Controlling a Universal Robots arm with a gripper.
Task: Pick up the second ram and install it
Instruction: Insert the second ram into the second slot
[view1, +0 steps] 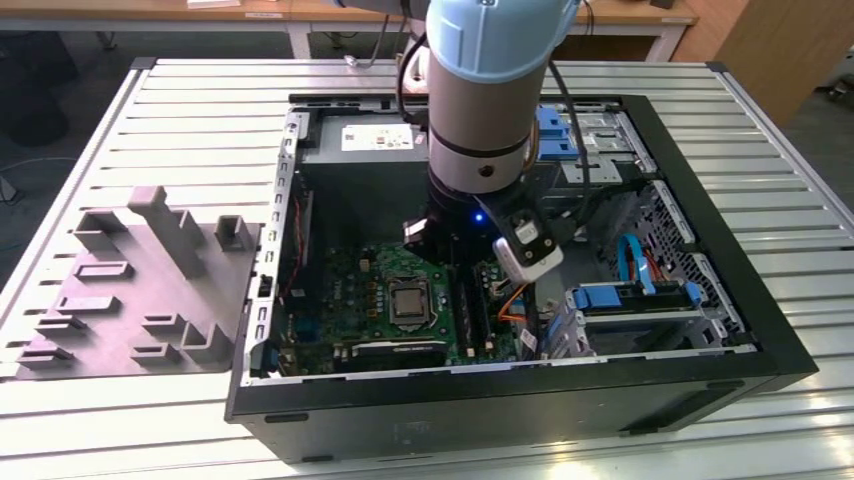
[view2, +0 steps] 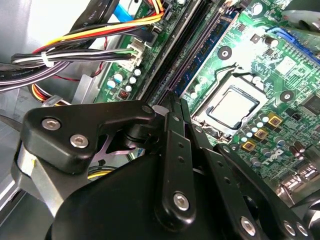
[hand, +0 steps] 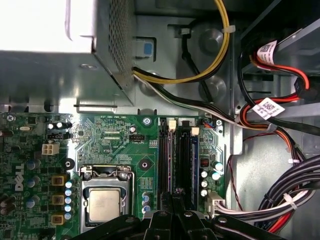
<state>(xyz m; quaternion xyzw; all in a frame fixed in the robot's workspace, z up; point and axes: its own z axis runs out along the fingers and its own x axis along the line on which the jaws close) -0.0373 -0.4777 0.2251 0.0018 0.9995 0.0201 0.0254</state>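
My gripper (view2: 173, 100) hangs low inside the open computer case (view1: 747, 330), right over the long black memory slots (hand: 167, 160) beside the processor socket (hand: 104, 205). Its two thin black fingers (hand: 175, 196) stand pressed together, and I see nothing between them. A long stick with a dark blue-green board, the ram (view2: 210, 47), stands seated in a slot on the socket side of the fingertips. I cannot tell whether the fingertips touch a stick. In the exterior view the arm (view1: 481, 120) reaches straight down over the motherboard (view1: 360, 300).
Bundles of black, yellow and red cables (hand: 280, 200) run close beside the slots. The power supply box (hand: 65, 60) and drive bays (view1: 641, 295) wall in the board. A grey moulded holder (view1: 134, 280) lies on the slatted table at the exterior view's left.
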